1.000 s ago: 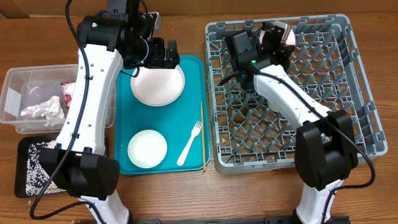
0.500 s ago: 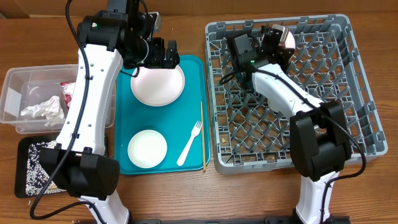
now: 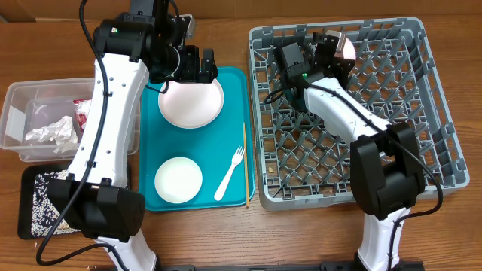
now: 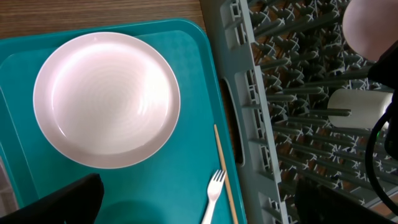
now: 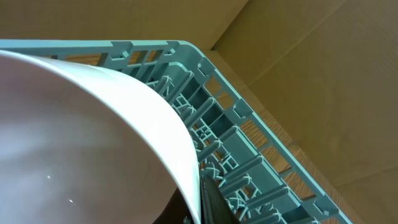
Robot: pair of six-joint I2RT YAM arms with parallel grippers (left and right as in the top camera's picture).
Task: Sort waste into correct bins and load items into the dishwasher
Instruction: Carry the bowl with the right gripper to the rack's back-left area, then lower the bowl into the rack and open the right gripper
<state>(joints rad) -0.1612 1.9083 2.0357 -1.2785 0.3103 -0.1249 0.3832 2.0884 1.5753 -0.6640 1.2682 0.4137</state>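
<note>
My right gripper is shut on the rim of a pale pink bowl, held on edge over the far part of the grey dishwasher rack. The right wrist view shows the bowl filling the left, with one dark finger pressed against its rim. My left gripper hangs wide open above the far edge of a pale pink plate on the teal tray. From the left wrist, the plate, a white fork and a chopstick lie below.
A small white plate, the fork and the chopstick lie on the teal tray. At the left, a clear tub holds crumpled paper and a red wrapper. A black tray holds white grains.
The right gripper has moved slightly down with the bowl still in it. The left arm has not moved.
</note>
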